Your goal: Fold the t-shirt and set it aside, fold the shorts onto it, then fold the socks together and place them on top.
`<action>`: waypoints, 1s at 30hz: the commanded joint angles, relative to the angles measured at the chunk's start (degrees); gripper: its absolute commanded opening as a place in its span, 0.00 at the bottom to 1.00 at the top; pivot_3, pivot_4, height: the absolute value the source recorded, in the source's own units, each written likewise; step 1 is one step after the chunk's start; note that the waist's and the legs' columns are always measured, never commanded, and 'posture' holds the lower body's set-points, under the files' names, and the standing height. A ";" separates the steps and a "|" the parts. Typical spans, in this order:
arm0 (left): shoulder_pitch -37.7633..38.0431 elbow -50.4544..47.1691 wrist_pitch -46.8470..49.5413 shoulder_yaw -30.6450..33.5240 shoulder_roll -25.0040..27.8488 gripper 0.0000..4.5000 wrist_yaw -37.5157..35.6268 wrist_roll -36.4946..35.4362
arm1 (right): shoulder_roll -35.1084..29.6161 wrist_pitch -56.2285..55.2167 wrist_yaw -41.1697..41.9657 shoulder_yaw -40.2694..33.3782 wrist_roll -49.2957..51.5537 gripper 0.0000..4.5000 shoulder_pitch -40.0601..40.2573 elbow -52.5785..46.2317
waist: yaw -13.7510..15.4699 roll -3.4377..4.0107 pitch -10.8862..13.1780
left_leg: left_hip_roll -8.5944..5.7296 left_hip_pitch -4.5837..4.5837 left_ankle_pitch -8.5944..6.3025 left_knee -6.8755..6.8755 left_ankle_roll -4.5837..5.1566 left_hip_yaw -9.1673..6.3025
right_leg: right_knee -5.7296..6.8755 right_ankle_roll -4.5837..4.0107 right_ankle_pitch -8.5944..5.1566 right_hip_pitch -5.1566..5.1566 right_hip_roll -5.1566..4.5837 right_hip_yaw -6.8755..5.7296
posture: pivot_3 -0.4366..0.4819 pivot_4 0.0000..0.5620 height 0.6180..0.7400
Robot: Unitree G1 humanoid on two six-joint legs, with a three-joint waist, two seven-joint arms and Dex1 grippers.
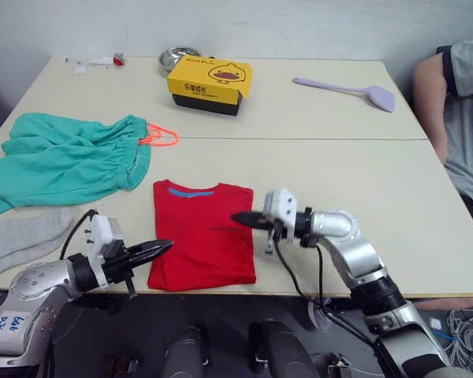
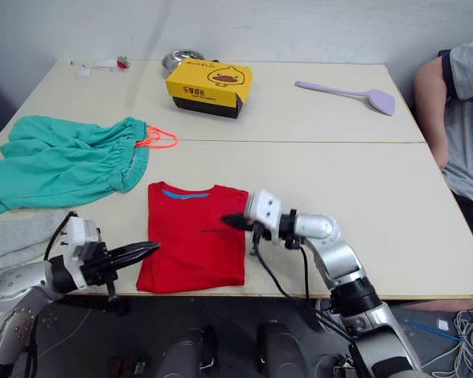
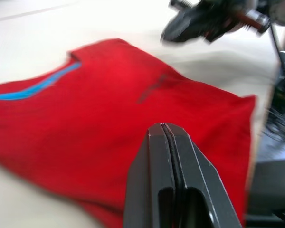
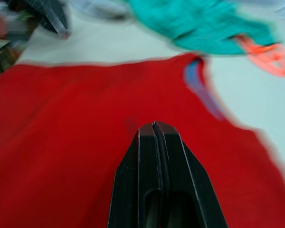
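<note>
The red t-shirt (image 1: 202,234) lies folded into a rectangle near the table's front edge, blue neckband facing the far side. My left gripper (image 1: 159,249) is shut and hovers at the shirt's left front edge, holding nothing. Shut and empty too, my right gripper (image 1: 243,219) sits over the shirt's right edge. The teal shorts (image 1: 67,161) are spread out at the left with the orange drawstring (image 1: 161,136) trailing right. The grey socks (image 1: 24,239) lie flat at the front left, in front of the shorts.
A yellow box (image 1: 209,83) and a metal bowl (image 1: 173,58) stand at the back of the table (image 1: 363,197). A lilac spatula (image 1: 351,90) lies at the back right. A person (image 1: 461,118) sits at the right edge. Small items (image 1: 102,62) lie at the back left.
</note>
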 commanded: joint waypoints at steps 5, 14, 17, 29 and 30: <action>3.02 -0.74 -2.53 -5.34 -2.08 0.00 2.28 6.91 | 5.29 -1.37 -6.09 1.98 -3.88 0.00 0.49 3.47 | -0.10 0.00 0.00 | 0.01 -0.02 0.00 -0.01 -0.01 0.00 | 0.00 -0.06 -0.02 -0.06 0.00 0.03 | 0.48 0.27 1.00; 10.26 1.62 -5.59 -0.87 -0.81 0.00 -2.10 5.75 | 1.86 2.40 -10.85 -4.96 -3.84 0.00 -2.40 9.07 | 0.02 0.00 -0.01 | 0.01 -0.04 -0.04 -0.04 -0.04 -0.02 | -0.04 -0.18 -0.08 -0.11 -0.05 0.02 | 0.48 0.27 1.00; 8.68 2.48 -4.78 2.40 0.54 0.00 -4.71 2.45 | 1.20 2.80 -7.22 -5.72 -1.11 0.00 -2.82 7.37 | 0.09 0.01 -0.01 | 0.01 -0.04 -0.05 -0.05 -0.03 -0.05 | -0.04 -0.23 -0.08 -0.12 -0.06 0.00 | 0.48 0.27 1.00; -19.47 19.83 -6.70 -6.32 -2.62 0.00 1.68 11.94 | 8.88 6.66 -8.37 -0.92 -2.43 0.00 -10.34 9.61 | -0.26 0.04 0.02 | 0.01 -0.14 0.16 -0.02 0.24 0.06 | 0.07 -0.06 -0.01 -0.21 0.04 0.00 | 0.48 0.27 1.00; -21.00 21.82 -7.19 -6.89 -3.23 0.00 2.65 13.13 | 9.87 6.06 -9.55 -1.01 -3.19 0.00 -11.46 12.33 | -0.26 0.04 0.02 | 0.02 -0.15 0.18 -0.02 0.23 0.07 | 0.09 -0.06 -0.01 -0.26 0.05 0.01 | 0.48 0.27 1.00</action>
